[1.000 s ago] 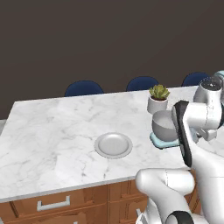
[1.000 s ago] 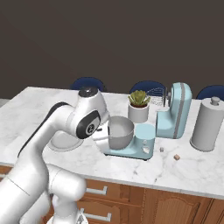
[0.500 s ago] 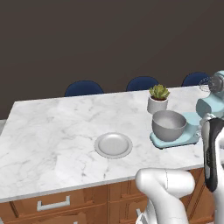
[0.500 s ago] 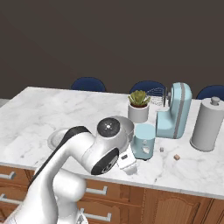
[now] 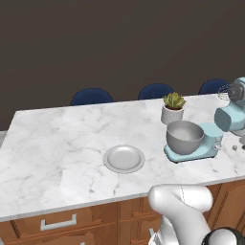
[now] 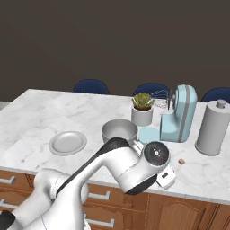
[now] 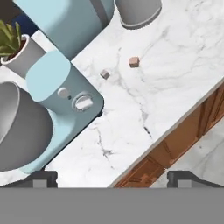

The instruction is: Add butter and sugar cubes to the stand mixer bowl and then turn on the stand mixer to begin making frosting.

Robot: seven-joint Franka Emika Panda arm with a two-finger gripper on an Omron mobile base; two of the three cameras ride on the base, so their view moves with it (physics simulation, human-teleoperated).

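While the gripper (image 7: 111,177) hangs with its jaws spread wide and empty over the counter edge, the stand mixer (image 6: 177,117) stands behind it, the stand mixer bowl (image 6: 119,131) on the mixer's base and two small cubes, one grey and one brown, just beside the mixer.

stand mixer bowl (image 5: 184,136) on stand mixer (image 5: 225,125) base | plate (image 5: 124,158) left

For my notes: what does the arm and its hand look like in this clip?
A glossy white arm with rounded segments, black bands at the joints and a round dark cap on one joint. The hand ends in two small dark, blocky finger tips. No cables or markings are visible.
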